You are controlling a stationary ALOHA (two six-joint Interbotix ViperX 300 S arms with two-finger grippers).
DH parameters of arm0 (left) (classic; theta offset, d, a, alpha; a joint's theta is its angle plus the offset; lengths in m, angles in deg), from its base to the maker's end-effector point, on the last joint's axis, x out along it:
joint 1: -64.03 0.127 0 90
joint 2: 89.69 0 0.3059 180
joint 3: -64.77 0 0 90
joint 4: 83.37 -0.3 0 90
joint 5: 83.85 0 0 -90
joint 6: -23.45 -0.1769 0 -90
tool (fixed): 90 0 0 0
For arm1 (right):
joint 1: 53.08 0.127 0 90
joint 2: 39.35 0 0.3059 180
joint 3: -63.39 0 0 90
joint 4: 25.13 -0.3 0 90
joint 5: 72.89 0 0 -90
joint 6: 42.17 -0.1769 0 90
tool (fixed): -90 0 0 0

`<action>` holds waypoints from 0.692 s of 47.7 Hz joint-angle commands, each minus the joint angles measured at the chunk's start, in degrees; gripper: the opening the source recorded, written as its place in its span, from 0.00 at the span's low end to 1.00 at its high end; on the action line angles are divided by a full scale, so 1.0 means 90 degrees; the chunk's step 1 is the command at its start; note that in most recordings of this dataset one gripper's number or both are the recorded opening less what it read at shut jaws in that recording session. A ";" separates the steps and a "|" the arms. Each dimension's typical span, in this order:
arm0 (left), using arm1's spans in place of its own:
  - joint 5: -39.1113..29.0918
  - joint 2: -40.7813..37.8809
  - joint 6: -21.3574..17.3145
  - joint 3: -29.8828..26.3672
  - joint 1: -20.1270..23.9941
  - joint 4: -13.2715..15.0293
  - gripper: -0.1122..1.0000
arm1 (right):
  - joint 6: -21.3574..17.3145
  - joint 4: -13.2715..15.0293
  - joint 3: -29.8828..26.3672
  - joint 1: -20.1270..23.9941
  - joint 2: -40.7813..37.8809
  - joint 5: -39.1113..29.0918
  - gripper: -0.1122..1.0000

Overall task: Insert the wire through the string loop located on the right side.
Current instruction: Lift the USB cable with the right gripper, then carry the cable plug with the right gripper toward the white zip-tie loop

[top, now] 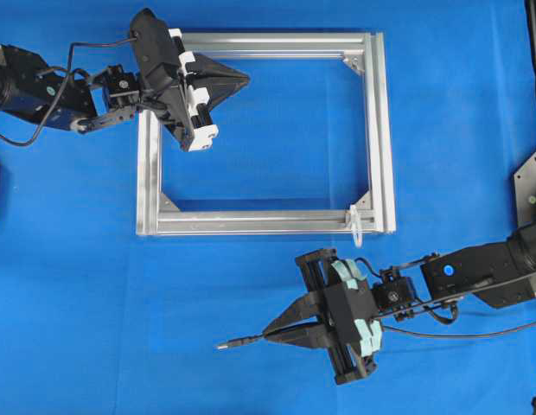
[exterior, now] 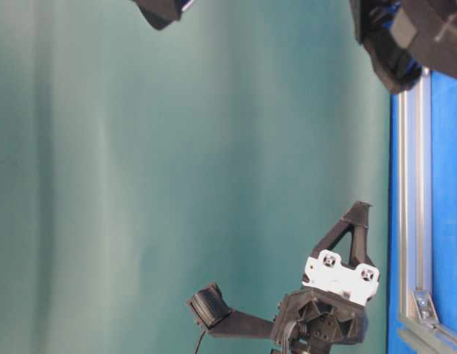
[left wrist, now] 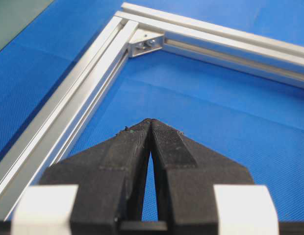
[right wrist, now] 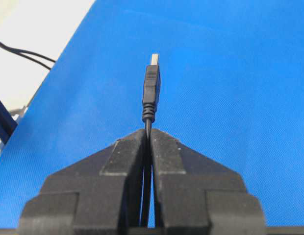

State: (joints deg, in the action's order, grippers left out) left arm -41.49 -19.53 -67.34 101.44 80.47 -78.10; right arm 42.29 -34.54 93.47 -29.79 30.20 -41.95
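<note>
Clamped between the tips of the right gripper (right wrist: 149,133), the wire (right wrist: 151,93) is sticking straight out toward the upper centre of the right wrist frame, its dark plug and small metal tip hanging over the blue table (right wrist: 230,88). Seen from overhead, that gripper (top: 272,332) is sitting at the lower centre with its jaws closed on the cable, and the plug end (top: 238,343) is pointing toward the left edge of the frame. Up and to the right of it, the string loop (top: 356,226) is lying white against the lower right corner of the aluminium frame (top: 385,130), well apart from the plug. At the upper left of the overhead frame, the left gripper (top: 242,79) is reaching over the frame's top left corner; in the left wrist view its fingertips (left wrist: 142,134) are pressing together with nothing between them, and a corner bracket (left wrist: 145,43) is showing beyond them.
</note>
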 commanded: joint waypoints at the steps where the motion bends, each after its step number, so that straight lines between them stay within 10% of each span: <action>1: 0.0029 0.0205 0.0000 -0.0078 0.0020 -0.0020 0.10 | 0.0010 0.0010 -0.0117 0.0010 0.0215 0.0000 0.07; 33: 0.0029 0.0205 0.0000 -0.0068 0.0020 -0.0010 0.10 | 0.0010 0.0000 -0.0049 0.0010 0.0244 0.0000 0.07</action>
State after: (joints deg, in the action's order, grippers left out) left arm -41.49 -19.53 -67.34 101.44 80.47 -78.10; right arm 42.29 -34.54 93.55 -29.79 30.20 -42.04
